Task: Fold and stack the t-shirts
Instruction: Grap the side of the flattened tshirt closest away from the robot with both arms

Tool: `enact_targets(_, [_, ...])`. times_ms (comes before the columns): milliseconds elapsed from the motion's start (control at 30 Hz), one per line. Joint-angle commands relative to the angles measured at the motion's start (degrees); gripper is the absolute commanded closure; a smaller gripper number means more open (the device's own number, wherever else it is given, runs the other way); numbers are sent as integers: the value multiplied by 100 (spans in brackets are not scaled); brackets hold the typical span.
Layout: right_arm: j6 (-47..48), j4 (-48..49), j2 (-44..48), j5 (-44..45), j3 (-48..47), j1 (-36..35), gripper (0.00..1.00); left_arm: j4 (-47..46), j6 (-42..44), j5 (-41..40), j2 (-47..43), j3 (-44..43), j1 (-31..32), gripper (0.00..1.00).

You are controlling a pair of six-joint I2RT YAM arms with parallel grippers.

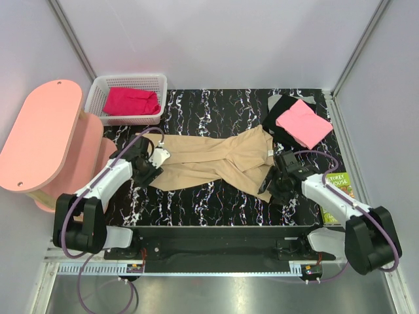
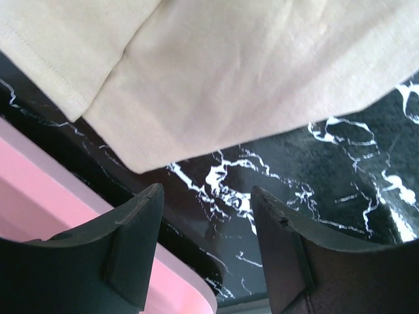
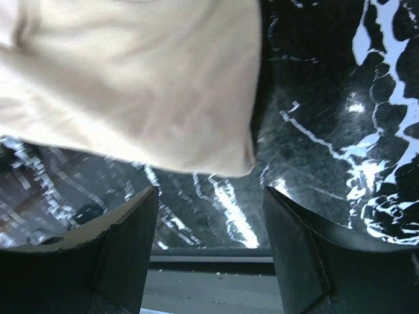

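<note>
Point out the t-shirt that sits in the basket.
The magenta-red cloth t-shirt, the only one inside the white plastic basket; the rest lie outside it.

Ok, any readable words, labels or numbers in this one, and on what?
"STOREY HOUSE": on the cover of the green book; the rest of its cover is hidden or too small to read.
The tag at the waistband of the tan trousers: too small to read.
Both wrist views: no text.
</note>
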State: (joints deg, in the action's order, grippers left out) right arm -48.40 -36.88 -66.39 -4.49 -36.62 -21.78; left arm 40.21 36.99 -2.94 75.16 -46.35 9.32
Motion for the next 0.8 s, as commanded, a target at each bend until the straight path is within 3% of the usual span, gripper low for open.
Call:
enact_targets(0, [50, 269, -461, 282, -91, -54, 28, -329, -122, -40, 140, -50, -9, 39])
enact_targets(533, [375, 762, -1429, 546, -257, -46, 39, -391, -184, 48, 552, -375, 105, 39])
enact_targets(633, [428, 744, -1421, 476, -363, -46, 49, -505, -157, 30, 745, -445, 114, 39])
enact_targets(667, [419, 744, -1377, 467, -381, -37, 58, -592, -149, 22, 798, -445, 114, 39])
enact_targets(767, [384, 727, -1280, 467, -381, -46, 72, -759, -140, -119, 1001, -401, 122, 39])
